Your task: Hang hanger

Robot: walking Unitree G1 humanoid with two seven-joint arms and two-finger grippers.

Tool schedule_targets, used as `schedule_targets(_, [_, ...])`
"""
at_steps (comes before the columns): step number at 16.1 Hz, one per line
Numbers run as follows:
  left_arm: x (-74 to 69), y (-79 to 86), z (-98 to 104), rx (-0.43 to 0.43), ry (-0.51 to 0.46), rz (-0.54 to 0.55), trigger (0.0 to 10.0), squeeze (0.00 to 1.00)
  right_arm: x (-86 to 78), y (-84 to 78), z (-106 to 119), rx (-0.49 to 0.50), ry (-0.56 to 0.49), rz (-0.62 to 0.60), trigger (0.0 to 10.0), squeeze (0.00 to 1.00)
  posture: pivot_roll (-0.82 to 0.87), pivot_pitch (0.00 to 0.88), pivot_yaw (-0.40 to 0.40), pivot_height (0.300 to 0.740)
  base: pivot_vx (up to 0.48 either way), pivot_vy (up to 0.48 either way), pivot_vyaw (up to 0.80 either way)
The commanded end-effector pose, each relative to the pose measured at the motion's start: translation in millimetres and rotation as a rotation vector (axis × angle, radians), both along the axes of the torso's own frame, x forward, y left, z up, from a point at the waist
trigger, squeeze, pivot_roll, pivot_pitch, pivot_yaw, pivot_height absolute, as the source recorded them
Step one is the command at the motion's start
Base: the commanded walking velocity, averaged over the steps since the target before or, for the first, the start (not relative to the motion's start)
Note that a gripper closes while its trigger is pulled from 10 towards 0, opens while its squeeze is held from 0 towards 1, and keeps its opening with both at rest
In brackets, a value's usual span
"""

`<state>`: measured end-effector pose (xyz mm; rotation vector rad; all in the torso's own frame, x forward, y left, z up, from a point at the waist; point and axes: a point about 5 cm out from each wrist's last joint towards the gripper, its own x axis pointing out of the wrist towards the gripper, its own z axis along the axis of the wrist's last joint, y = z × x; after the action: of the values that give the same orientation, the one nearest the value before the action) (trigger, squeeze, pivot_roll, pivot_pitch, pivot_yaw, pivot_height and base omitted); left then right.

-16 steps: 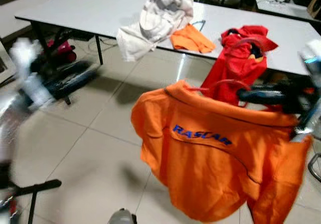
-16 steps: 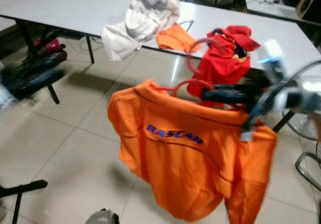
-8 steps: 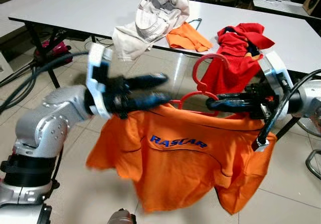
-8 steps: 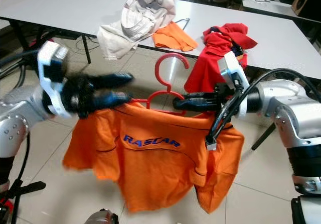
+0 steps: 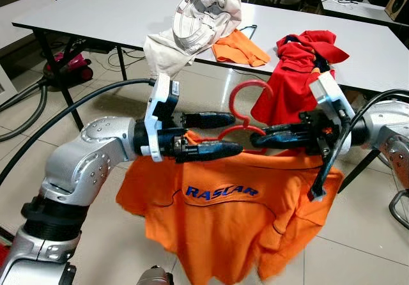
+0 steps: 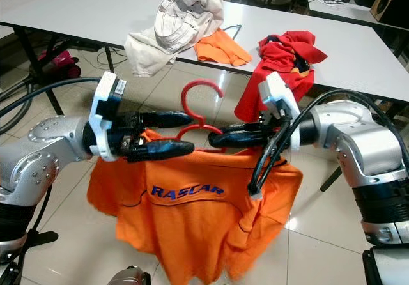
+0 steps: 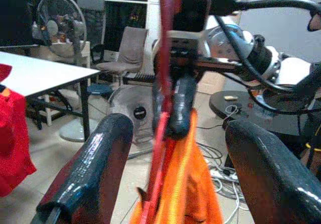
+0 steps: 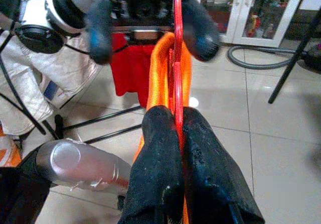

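Left eye view: red hanger (image 5: pixel 246 109) with an orange shirt (image 5: pixel 236 215) held in the air before the white table's (image 5: pixel 102 10) edge.
Right gripper (image 5: pixel 259 138) is clamped on the hanger; right wrist view shows both fingers (image 8: pixel 155 148) pinching it. Left gripper (image 5: pixel 233 135) is spread, its fingers (image 7: pixel 95 169) on either side of the hanger. Bare floor (image 5: pixel 96 234) lies below.

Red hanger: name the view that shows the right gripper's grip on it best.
The right wrist view: the right gripper has its jaws pinched on the red hanger, seen edge-on. The eye views show the hook and the orange shirt draped below. The left wrist view shows it blurred between the left gripper jaws.
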<state>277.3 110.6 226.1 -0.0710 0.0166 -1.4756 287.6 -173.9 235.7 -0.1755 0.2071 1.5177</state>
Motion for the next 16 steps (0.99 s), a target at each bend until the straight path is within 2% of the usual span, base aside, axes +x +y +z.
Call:
schedule_targets(1, [1.9,-3.3,-0.7,0.035,-0.009,0.006,10.0,0.00,-1.1,2.9,11.5,0.011,-0.053,0.025,10.0,0.00,0.01,0.033,-0.037,0.740,0.000,0.000,0.00])
schedule_targets(7, [9.0,1.3,-16.3,0.130,-0.016,0.063,10.0,0.00,-2.1,3.1,14.0,0.006,-0.062,0.041,10.0,0.00,0.00,0.028,-0.031,0.740,0.000,0.000,0.00])
schedule_targets(8, [9.2,0.9,-16.9,0.131,-0.015,0.062,6.9,0.00,-2.3,3.5,14.2,0.007,-0.063,0.043,10.0,0.00,0.00,0.028,-0.031,0.740,0.000,0.000,0.00])
schedule_targets(9, [10.6,0.5,-17.1,0.124,-0.013,0.067,0.0,0.00,-2.7,4.1,14.3,0.007,-0.063,0.048,10.0,0.00,0.00,0.024,-0.030,0.740,0.000,0.000,0.00])
schedule_targets(16, [14.8,0.4,-18.4,0.074,-0.032,0.063,0.0,0.00,-4.7,6.0,13.3,0.014,-0.064,0.055,10.0,0.00,0.00,0.009,-0.018,0.740,0.000,0.000,0.00])
